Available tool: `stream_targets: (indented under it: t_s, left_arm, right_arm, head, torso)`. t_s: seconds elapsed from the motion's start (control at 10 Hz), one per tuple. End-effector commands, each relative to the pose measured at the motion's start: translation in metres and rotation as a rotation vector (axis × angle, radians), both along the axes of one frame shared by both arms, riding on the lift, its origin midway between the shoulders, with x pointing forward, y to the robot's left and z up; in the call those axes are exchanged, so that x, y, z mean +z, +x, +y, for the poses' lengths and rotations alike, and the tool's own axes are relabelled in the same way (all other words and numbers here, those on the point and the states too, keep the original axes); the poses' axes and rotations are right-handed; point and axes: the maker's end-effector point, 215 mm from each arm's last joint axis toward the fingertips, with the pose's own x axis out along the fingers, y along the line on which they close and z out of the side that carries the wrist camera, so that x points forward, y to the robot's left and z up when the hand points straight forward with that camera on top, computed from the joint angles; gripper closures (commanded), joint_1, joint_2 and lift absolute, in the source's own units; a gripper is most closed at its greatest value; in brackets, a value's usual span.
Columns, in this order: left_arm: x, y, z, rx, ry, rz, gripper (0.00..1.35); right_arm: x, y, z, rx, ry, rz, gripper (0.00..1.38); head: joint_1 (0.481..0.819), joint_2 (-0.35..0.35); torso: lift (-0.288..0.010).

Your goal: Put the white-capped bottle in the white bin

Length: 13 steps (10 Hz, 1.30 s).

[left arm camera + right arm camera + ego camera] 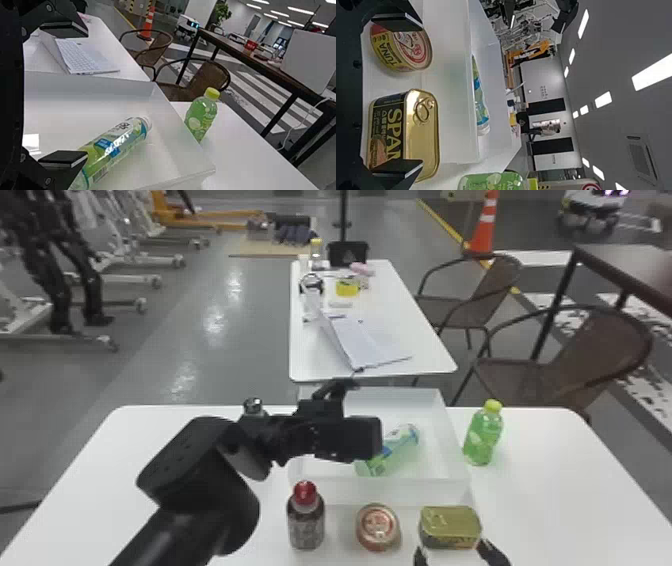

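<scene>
The white bin (pixel 452 450) stands at the middle of the near table. Inside, the white-capped bottle (pixel 395 450) lies on its side, its green-and-blue label visible and its cap (pixel 148 122) showing in the left wrist view. Over the bin's left part is my left gripper (pixel 361 407), partly covering the bottle's lower end in the head view. In its wrist view the left gripper (pixel 85 95) is open with its fingers apart. My right gripper (pixel 456 559) is at the near edge, just before the golden-lidded can (pixel 450 527); seen from its wrist, the right gripper (pixel 421 95) is open.
A red-capped dark bottle (pixel 306 517) and a round can (pixel 378 527) stand before the bin. The yellow-capped green bottle (pixel 483 435) is upright right of it. A dark-capped bottle (pixel 254 407) is behind the left arm. Another table (pixel 420 360) holds an open laptop.
</scene>
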Motion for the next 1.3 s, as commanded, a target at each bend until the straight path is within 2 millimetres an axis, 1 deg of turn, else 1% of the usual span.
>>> stream_targets:
  t_s: [0.0, 0.1, 0.2, 0.3, 0.4, 0.5, 0.6, 0.7, 0.8, 0.9, 1.0, 1.1, 1.2]
  left_arm:
    - [0.009, 0.004, 0.04, 0.087, -0.091, 0.023, 0.18]
    - [0.004, 0.001, 0.079, 0.175, -0.195, 0.06, 0.18]
    - [-0.005, -0.006, 0.116, 0.259, -0.295, 0.081, 0.18]
    - [-0.021, -0.018, 0.156, 0.359, -0.414, 0.104, 0.19]
    - [-0.03, -0.033, 0.194, 0.453, -0.553, 0.102, 0.19]
    - [-0.041, -0.052, 0.253, 0.564, -0.648, 0.08, 0.19]
    - [-0.044, -0.068, 0.29, 0.626, -0.746, 0.069, 0.19]
    - [-0.041, -0.086, 0.309, 0.658, -0.853, 0.036, 0.19]
    - [-0.044, -0.102, 0.32, 0.7, -0.964, 0.023, 0.19]
    - [-0.056, -0.122, 0.334, 0.791, -1.109, 0.014, 0.19]
    - [-0.066, -0.139, 0.338, 0.853, -1.198, 0.002, 0.19]
    - [-0.066, -0.149, 0.341, 0.857, -1.204, -0.017, 0.19]
    - [-0.071, -0.16, 0.341, 0.861, -1.245, -0.011, 0.19]
  right_arm:
    - [0.0, 0.0, -0.001, 0.001, -0.002, 0.0, 0.09]
    - [-0.001, -0.002, -0.001, 0.0, -0.002, 0.002, 0.09]
    - [-0.001, -0.003, -0.002, -0.002, 0.001, 0.004, 0.09]
    - [-0.002, -0.004, -0.003, -0.003, 0.001, 0.005, 0.09]
    - [-0.002, -0.004, -0.004, -0.002, -0.002, 0.005, 0.09]
    - [-0.002, -0.005, -0.004, -0.002, 0.0, 0.007, 0.09]
    - [-0.003, -0.005, -0.004, -0.002, 0.0, 0.009, 0.09]
    - [-0.004, -0.007, -0.004, -0.002, 0.0, 0.01, 0.09]
    - [-0.004, -0.008, -0.005, -0.002, -0.002, 0.012, 0.09]
    - [-0.005, -0.008, -0.005, -0.003, -0.002, 0.013, 0.1]
    - [-0.005, -0.01, -0.005, -0.002, -0.003, 0.015, 0.1]
    - [-0.006, -0.011, -0.007, -0.004, -0.007, 0.016, 0.1]
    - [-0.008, -0.013, -0.009, -0.006, -0.012, 0.019, 0.1]
  head:
    - [0.549, 0.0]
    - [0.549, 0.0]
    - [0.549, 0.0]
    - [0.549, 0.0]
    - [0.549, 0.0]
    - [0.549, 0.0]
    - [0.549, 0.0]
    - [0.549, 0.0]
    - [0.549, 0.0]
    - [0.549, 0.0]
    - [0.549, 0.0]
    - [0.549, 0.0]
    - [0.549, 0.0]
  torso:
    - [-0.1]
    - [-0.1]
    - [-0.1]
    - [-0.1]
    - [-0.1]
    - [-0.1]
    - [-0.1]
    - [-0.1]
    - [-0.1]
    - [-0.1]
    - [-0.1]
    - [-0.1]
    - [-0.1]
